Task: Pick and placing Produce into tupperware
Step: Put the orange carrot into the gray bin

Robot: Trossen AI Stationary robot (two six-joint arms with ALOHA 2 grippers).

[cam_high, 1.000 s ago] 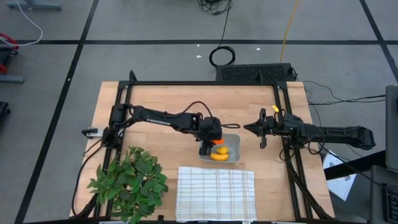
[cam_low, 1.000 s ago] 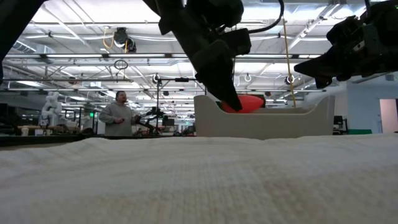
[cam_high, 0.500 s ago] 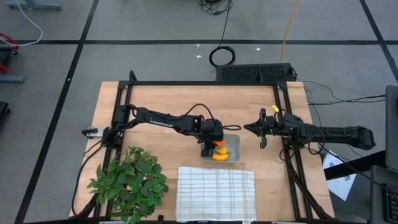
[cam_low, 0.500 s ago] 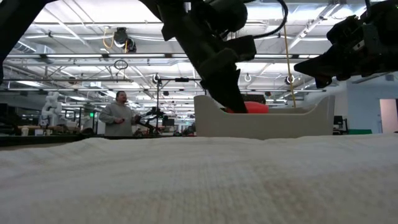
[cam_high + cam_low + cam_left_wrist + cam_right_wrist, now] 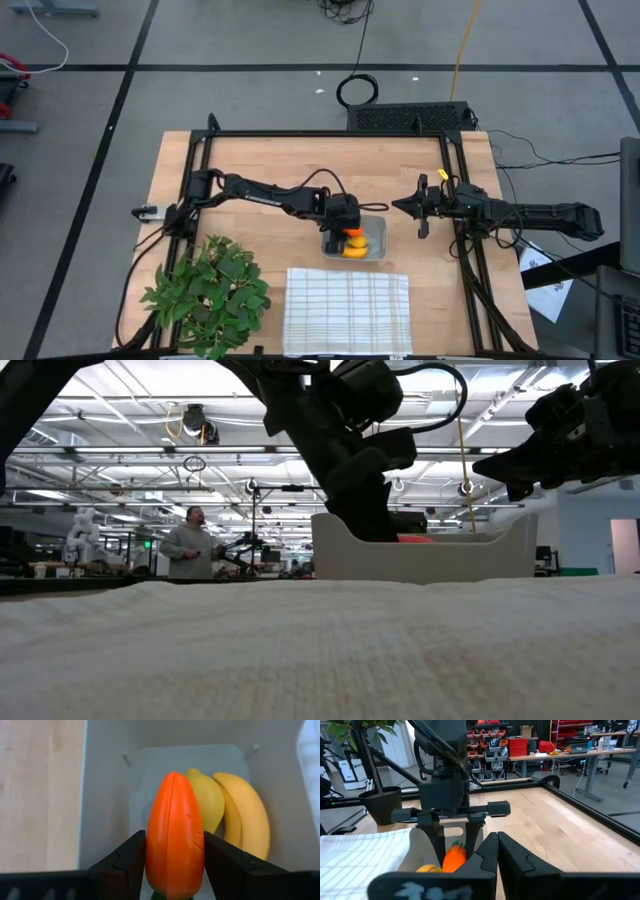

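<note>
Glossy plastic carrot (image 5: 174, 837), opaque plastic tupperware (image 5: 107, 795), wooden table (image 5: 260, 160).

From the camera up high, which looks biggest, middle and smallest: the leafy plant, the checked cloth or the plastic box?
1. White checked cloth and big leafy green plant: look alike in size, so no ranking between them.
2. Small opaque plastic tupperware box: clearly smallest.

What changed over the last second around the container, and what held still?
The left gripper, its jaws clamped on the orange toy carrot, sank lower into the opaque grey plastic container, beside the yellow lemon and curved yellow banana. The right gripper, shut, stayed hovering beside it.
</note>
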